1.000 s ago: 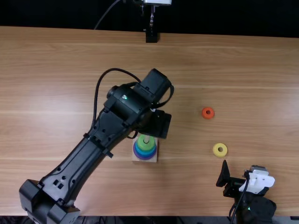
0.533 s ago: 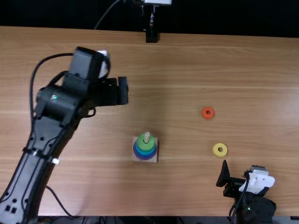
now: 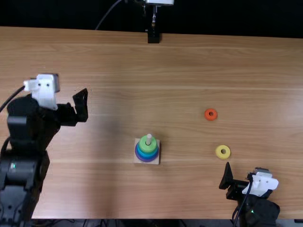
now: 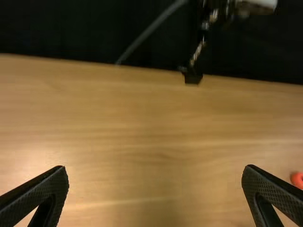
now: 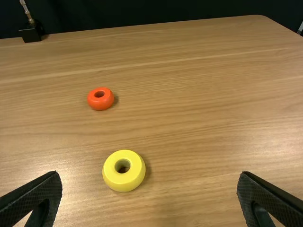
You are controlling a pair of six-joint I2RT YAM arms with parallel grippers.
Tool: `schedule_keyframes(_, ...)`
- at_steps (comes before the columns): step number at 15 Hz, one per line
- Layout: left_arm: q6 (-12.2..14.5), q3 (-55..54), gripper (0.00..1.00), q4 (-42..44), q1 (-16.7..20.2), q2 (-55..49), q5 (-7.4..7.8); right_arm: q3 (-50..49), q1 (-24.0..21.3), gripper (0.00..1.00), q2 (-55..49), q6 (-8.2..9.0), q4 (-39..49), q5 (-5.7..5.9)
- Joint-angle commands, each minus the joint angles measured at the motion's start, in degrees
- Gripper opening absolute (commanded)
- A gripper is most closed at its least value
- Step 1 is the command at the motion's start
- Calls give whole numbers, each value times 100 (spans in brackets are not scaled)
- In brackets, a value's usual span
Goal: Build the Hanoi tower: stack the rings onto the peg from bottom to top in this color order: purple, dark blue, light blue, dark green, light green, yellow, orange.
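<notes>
On the peg (image 3: 149, 137), purple, blue and green rings (image 3: 147, 147) sit stacked, sequence judged compliant where visible, with the yellow ring (image 3: 223, 155) and orange ring (image 3: 210, 114) outstanding, loose on the table (image 3: 189, 189), and left gripper (image 4: 155, 172) and right gripper (image 5: 149, 177) wide, empty.

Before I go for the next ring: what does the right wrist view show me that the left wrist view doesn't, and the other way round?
Right wrist view: the yellow ring, flat and whole, and the right gripper, open.
Left wrist view: the left gripper, open, and a grey cable beyond the far edge.
Both: the table, the black block at its far edge, and the orange ring, which the left wrist view cuts off.
</notes>
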Motion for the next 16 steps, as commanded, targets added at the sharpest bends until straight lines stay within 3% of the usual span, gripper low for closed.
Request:
schedule_keyframes(1, 154, -486, 100, 191, 93, -680, -240, -615, -49, 100, -69, -1, -341, 68)
schedule_keyframes(2, 154, -881, 100, 212, 93, -1075, -430, -615, -49, 100, -69, -1, -341, 58)
schedule_keyframes(4, 249, -1725, 100, 223, 58, -1858, -430, -615, -49, 100, -69, -12, -341, 68)
schedule_keyframes(7, 1293, -3210, 100, 623, -74, -3325, -472, -606, -49, 100, -69, -1, -341, 68)
schedule_keyframes(8, 1451, -3615, 100, 855, -92, -3791, -472, -615, -49, 100, -69, -1, -341, 68)
schedule_keyframes(10, 1419, -4388, 100, 866, -109, -4679, -493, -615, -49, 100, -69, -1, -341, 68)
schedule_keyframes(13, 1356, -5179, 100, 813, -136, -5443, -820, -615, -49, 100, -69, -1, -341, 58)
schedule_keyframes(16, 1356, -5425, 100, 813, -127, -5610, -831, -606, -49, 100, -69, -1, -341, 68)
